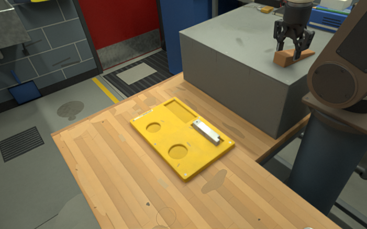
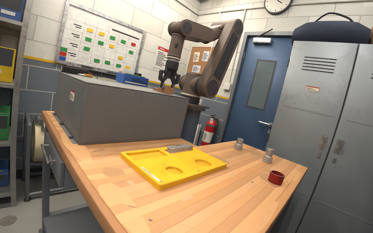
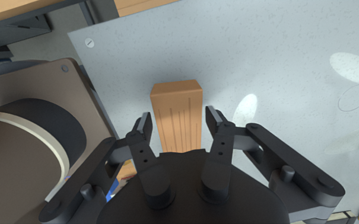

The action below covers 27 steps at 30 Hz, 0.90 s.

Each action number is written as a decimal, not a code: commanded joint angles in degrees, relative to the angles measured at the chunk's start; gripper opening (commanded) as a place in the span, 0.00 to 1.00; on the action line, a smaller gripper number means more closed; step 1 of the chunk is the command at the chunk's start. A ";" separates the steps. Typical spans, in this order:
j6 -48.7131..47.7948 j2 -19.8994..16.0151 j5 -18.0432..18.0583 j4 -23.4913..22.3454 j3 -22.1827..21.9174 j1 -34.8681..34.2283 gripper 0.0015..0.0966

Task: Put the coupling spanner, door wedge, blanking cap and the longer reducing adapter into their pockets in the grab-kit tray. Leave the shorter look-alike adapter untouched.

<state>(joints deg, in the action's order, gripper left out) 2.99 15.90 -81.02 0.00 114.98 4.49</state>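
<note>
The wooden door wedge [image 1: 291,57] [image 3: 177,114] lies on top of the grey box [image 1: 241,54], near its right edge. My gripper [image 1: 288,54] [image 3: 178,118] is open, lowered around the wedge, one finger on each side, holding nothing. On the bench the yellow grab-kit tray [image 1: 180,135] [image 2: 172,165] holds the metal coupling spanner [image 1: 206,132] in its long pocket. The rectangular pocket [image 1: 180,111] and two round pockets are empty. The red blanking cap [image 2: 276,176] and two grey adapters [image 2: 268,155] [image 2: 238,143] stand on the bench right of the tray.
Behind the wedge, a blue case [image 2: 132,78] and small items sit at the box's far edge. My arm's base column [image 1: 330,153] stands right of the bench. Grey lockers [image 2: 341,130] stand beyond the bench's right end.
</note>
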 commanded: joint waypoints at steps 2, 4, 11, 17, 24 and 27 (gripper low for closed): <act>0.00 -0.01 0.16 0.00 -0.04 0.00 0.72; 0.00 -0.01 0.19 0.00 -0.03 0.00 0.72; 0.00 -0.02 0.24 0.00 0.02 0.01 0.72; -0.01 -0.03 0.26 0.00 0.05 0.01 0.63; -0.01 -0.05 0.30 0.00 0.08 0.01 0.48; -0.01 -0.06 0.33 0.00 0.10 0.01 0.42</act>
<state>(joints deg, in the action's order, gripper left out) 2.98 15.87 -80.79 0.00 115.06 4.50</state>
